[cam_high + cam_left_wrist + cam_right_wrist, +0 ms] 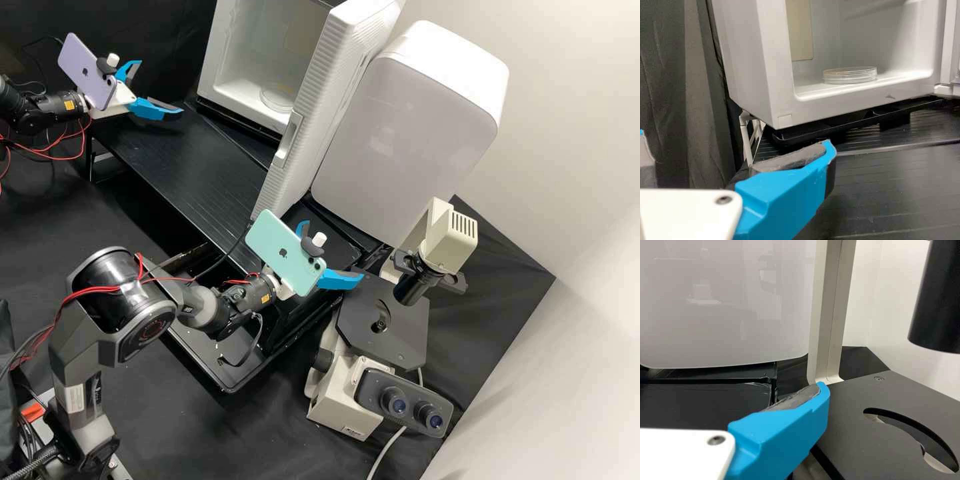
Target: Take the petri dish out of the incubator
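Left gripper (159, 109) first: it hovered at the far left, over the end of the black bench (187, 167). Its blue fingers (790, 182) were spread and carried nothing. That made sense, as it faced the open mouth of the incubator (755, 65) and would need the gap to take a dish. Further in, the petri dish (850, 74) lay flat on the white chamber floor behind a low front lip, untouched and well apart from the gripper. The door (320, 100) stood swung wide to the right, so the way in was open.

Nearer, the right gripper (340, 280) hung beside the door's near edge, just left of the black stage of the microscope (380, 320). That one was spread too. My read was that it sat clear of the left arm's path.

The removal had not begun. The reach looked to need a low, level entry over that lip, since the dish was shallow.
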Action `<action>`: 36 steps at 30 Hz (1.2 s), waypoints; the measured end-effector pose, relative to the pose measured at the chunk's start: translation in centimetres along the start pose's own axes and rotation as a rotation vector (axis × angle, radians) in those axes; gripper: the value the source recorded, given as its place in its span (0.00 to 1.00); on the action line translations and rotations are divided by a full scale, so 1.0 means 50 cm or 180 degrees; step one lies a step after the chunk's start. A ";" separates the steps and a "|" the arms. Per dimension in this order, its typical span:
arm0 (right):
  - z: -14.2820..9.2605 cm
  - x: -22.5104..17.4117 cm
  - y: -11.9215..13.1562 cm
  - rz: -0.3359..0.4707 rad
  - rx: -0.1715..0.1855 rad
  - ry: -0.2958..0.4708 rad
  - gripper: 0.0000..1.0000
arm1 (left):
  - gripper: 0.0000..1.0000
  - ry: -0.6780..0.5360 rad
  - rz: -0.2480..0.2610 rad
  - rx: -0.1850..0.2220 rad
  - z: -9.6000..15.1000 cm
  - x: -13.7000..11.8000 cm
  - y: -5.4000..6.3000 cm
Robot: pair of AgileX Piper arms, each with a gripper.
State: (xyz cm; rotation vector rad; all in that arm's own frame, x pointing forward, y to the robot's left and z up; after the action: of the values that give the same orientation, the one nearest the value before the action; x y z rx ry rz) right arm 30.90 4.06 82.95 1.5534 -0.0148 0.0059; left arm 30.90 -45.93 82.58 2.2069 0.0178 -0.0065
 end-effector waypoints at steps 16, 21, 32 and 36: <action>0.000 0.000 0.000 0.0000 0.0000 0.0000 1.00 | 1.00 -0.0097 -0.0003 0.0052 0.010 -0.001 0.001; 0.000 0.000 0.000 0.0000 0.0000 0.0000 1.00 | 1.00 -0.0370 0.0007 0.0116 0.045 -0.016 0.004; 0.000 0.000 0.000 0.0000 0.0000 0.0000 1.00 | 1.00 -0.1235 0.0167 0.0513 0.152 -0.029 0.027; 0.000 0.000 0.000 0.0000 0.0000 0.0000 1.00 | 1.00 -0.1397 0.0322 0.0567 0.184 -0.014 0.051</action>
State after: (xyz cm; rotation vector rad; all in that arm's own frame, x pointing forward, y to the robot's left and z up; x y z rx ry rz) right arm 30.90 4.06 82.95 1.5534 -0.0148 0.0059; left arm 30.23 -54.86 79.16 2.3359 -0.3502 -0.4498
